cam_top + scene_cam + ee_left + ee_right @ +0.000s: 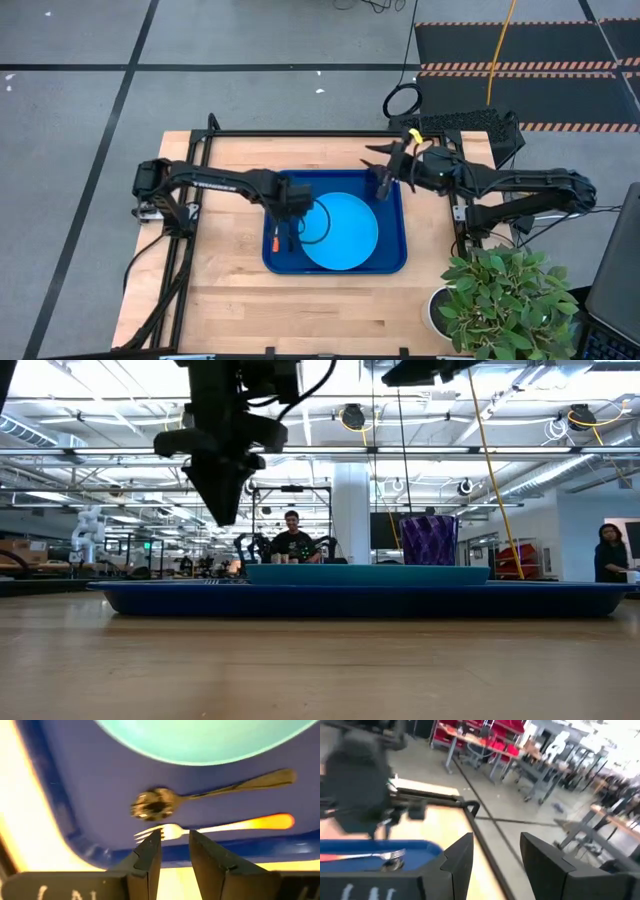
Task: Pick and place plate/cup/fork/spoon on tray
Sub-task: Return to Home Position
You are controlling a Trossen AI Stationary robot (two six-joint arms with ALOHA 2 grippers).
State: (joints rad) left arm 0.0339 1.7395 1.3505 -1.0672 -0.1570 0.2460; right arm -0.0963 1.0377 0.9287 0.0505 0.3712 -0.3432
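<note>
The dark-blue tray (392, 262) lies mid-table. The sky-blue plate (345, 235) lies flat in it. The fork (235, 824), with silver tines and an orange handle, and the dark spoon (200, 796) lie side by side on the tray floor at its left, beside the plate. The purple cup (428, 540) stands upright at the tray's far right corner. My left gripper (175, 845) hangs above the fork's tines, fingers pointing down and a little apart, clear of the tray in the low view (225, 495). My right gripper (495, 855) is open and empty, over the cup's corner (385, 178).
A potted plant (505, 300) stands at the table's near right corner. Bare wood (230, 310) lies left of and in front of the tray. People and other workbenches show in the room beyond the table.
</note>
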